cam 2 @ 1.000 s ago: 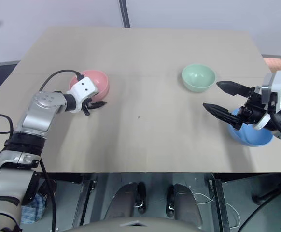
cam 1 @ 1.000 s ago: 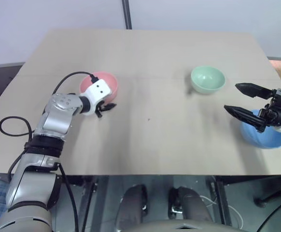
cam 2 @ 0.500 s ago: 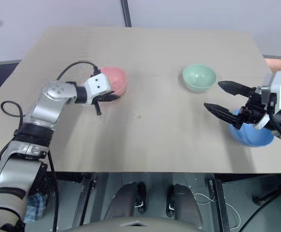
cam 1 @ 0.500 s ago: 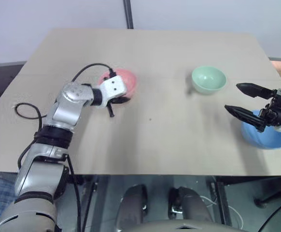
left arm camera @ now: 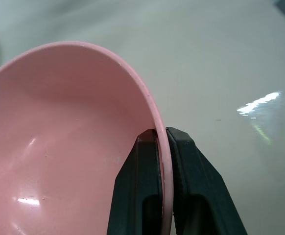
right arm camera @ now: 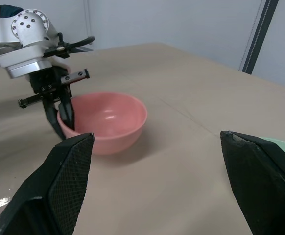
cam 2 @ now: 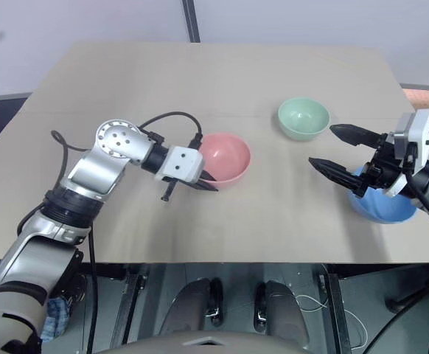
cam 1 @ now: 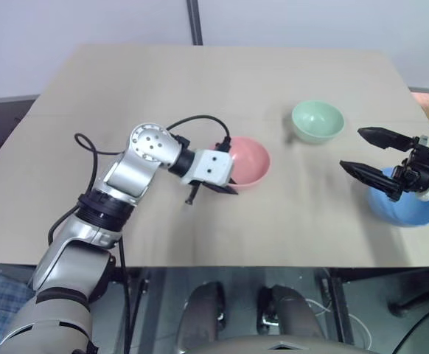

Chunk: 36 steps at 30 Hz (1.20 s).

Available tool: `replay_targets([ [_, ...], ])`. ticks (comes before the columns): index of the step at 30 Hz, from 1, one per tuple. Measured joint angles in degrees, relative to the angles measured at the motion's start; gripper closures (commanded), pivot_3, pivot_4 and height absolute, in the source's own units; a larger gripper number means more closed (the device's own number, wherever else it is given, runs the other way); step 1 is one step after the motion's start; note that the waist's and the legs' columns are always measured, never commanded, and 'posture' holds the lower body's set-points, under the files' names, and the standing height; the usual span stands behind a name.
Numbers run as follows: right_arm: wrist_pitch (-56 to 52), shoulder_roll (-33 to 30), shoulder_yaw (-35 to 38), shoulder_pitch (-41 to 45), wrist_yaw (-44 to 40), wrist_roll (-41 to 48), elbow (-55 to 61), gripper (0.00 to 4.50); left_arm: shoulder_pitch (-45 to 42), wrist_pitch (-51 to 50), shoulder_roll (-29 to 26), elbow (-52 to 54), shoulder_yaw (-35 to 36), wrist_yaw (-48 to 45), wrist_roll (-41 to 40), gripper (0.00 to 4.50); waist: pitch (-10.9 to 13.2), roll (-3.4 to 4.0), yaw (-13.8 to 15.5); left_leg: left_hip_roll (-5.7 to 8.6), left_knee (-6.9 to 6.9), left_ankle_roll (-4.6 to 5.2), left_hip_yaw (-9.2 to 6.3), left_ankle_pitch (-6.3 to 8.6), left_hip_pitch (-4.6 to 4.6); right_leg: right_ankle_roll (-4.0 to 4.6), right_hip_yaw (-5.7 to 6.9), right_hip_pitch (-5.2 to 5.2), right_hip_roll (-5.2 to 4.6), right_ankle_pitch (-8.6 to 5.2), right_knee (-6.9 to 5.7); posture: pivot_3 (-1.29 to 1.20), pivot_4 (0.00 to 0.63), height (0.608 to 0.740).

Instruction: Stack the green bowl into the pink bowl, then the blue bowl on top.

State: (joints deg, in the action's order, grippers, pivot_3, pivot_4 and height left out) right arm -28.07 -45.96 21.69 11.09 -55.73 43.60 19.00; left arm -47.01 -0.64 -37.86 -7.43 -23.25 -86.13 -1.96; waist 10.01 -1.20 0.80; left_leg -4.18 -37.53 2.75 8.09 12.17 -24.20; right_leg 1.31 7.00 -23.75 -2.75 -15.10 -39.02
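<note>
The pink bowl (cam 1: 247, 160) sits upright near the middle of the table. My left gripper (cam 1: 225, 185) is shut on its near-left rim, and in the left wrist view one black finger stands inside the rim (left arm camera: 163, 147) and the other outside. The green bowl (cam 1: 318, 120) rests alone at the back right. At the right front edge lies the blue bowl (cam 1: 406, 209), partly hidden behind my right gripper (cam 1: 352, 149). That gripper hovers above the blue bowl, open and empty, pointing left toward the pink bowl (right arm camera: 108, 119).
The tan table (cam 1: 200, 74) has bare surface at the back and along the front left. A black cable (cam 1: 192, 120) loops from my left wrist over the tabletop. A dark pole (cam 1: 194, 22) rises behind the far edge.
My left gripper has carried the pink bowl from the left part of the table rightward to the middle, with the wrist turning on the way. The right gripper, green bowl and blue bowl have stayed put.
</note>
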Motion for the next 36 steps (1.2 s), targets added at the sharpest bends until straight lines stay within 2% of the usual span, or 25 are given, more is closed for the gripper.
replay_targets([
  [4,0.0,0.3,-0.1,0.0,0.1,-0.2,0.0,0.00,-0.4,1.8,0.4,0.0,-1.4,-3.0,0.1,4.39,0.0,0.00,0.0,-0.01,0.00,0.00,-0.02,0.00,0.00,0.00,0.01,0.00,0.02,0.00,0.00,0.00,0.150,0.740],
  [5,0.0,0.3,-0.1,0.0,0.1,-0.2,0.1,0.00,-0.6,2.5,0.7,-0.2,-1.5,-3.1,0.3,3.84,0.0,0.00,0.0,-0.01,0.00,0.00,-0.01,0.00,0.00,0.00,0.01,0.00,0.02,0.00,0.00,0.00,0.150,0.740],
  [7,0.0,0.3,-0.1,0.0,0.1,-0.2,0.2,0.00,-0.9,3.8,1.8,-0.5,-1.7,-2.9,0.7,3.31,0.0,0.00,0.0,0.00,-0.02,0.00,-0.02,0.00,-0.01,0.00,0.01,0.00,0.02,0.00,0.00,0.00,0.150,0.740],
  [9,0.0,0.3,-0.1,0.0,0.1,-0.2,0.3,0.00,-1.0,5.0,2.0,-0.7,-1.8,-2.8,1.3,2.39,0.0,0.00,0.0,0.00,-0.02,0.00,-0.02,0.00,-0.01,0.00,0.00,0.00,0.02,0.00,0.00,0.00,0.150,0.740],
  [11,0.0,0.3,-0.1,0.0,0.1,-0.2,0.3,0.00,-1.0,5.5,2.0,-0.9,-1.8,-2.8,1.8,2.03,0.0,0.00,0.0,-0.02,-0.02,0.00,-0.01,0.00,0.00,0.00,0.00,0.00,0.04,0.00,-0.01,0.00,0.150,0.740],
  [15,0.0,0.3,-0.1,0.0,0.2,-0.2,0.3,0.00,-0.9,5.9,2.1,-1.2,-1.6,-1.8,1.7,2.03,0.0,0.00,0.0,-0.01,-0.02,0.00,-0.02,0.00,-0.01,0.00,0.00,0.00,0.03,0.00,-0.01,0.00,0.150,0.740],
  [19,0.0,0.3,-0.4,0.0,0.1,-0.2,0.3,0.00,-0.5,1.1,2.2,-0.6,2.0,-0.9,-2.9,2.03,0.0,0.00,-0.1,-0.03,-0.03,0.00,-0.03,0.00,-0.01,0.00,0.00,0.00,0.02,0.00,-0.01,0.00,0.150,0.740],
  [22,0.0,0.3,-0.6,0.0,0.1,-0.3,0.3,0.00,1.5,-7.9,0.9,1.1,8.1,-0.4,-10.3,2.03,0.0,0.00,-0.2,-0.05,-0.02,-0.01,-0.03,0.00,0.02,0.00,-0.01,0.00,0.03,0.00,-0.03,0.00,0.150,0.740],
  [28,0.0,0.3,-0.7,0.1,-0.1,-0.4,0.2,0.00,8.5,-17.9,-3.0,1.8,17.2,3.3,-17.6,2.03,0.0,0.01,-0.1,-0.04,-0.03,0.00,-0.03,0.00,0.05,-0.01,-0.02,0.04,-0.01,0.00,-0.03,0.00,0.150,0.740],
  [34,0.0,-0.1,-1.9,2.1,-1.1,-1.7,-1.8,0.00,17.0,-20.2,-7.1,2.5,31.1,13.7,-20.2,2.03,0.0,0.01,-0.4,-0.05,0.00,0.00,-0.02,0.00,0.09,0.00,-0.04,0.05,-0.05,0.00,-0.02,0.00,0.150,0.740],
  [35,0.0,-0.2,-1.9,2.1,-1.1,-1.8,-2.0,0.00,17.5,-20.2,-7.2,2.4,31.7,14.0,-20.1,2.03,0.0,0.01,-0.4,-0.05,0.01,0.00,-0.01,0.00,0.09,0.00,-0.05,0.05,-0.05,0.00,-0.02,0.00,0.150,0.740],
  [36,-0.1,-0.9,-3.4,3.5,-1.1,-3.2,-3.7,0.00,21.3,-20.1,-8.1,3.0,34.9,16.8,-20.1,2.03,0.0,0.01,-0.6,-0.06,0.02,0.00,-0.01,0.00,0.11,0.00,-0.03,0.05,-0.06,0.00,-0.02,0.00,0.150,0.740],
])
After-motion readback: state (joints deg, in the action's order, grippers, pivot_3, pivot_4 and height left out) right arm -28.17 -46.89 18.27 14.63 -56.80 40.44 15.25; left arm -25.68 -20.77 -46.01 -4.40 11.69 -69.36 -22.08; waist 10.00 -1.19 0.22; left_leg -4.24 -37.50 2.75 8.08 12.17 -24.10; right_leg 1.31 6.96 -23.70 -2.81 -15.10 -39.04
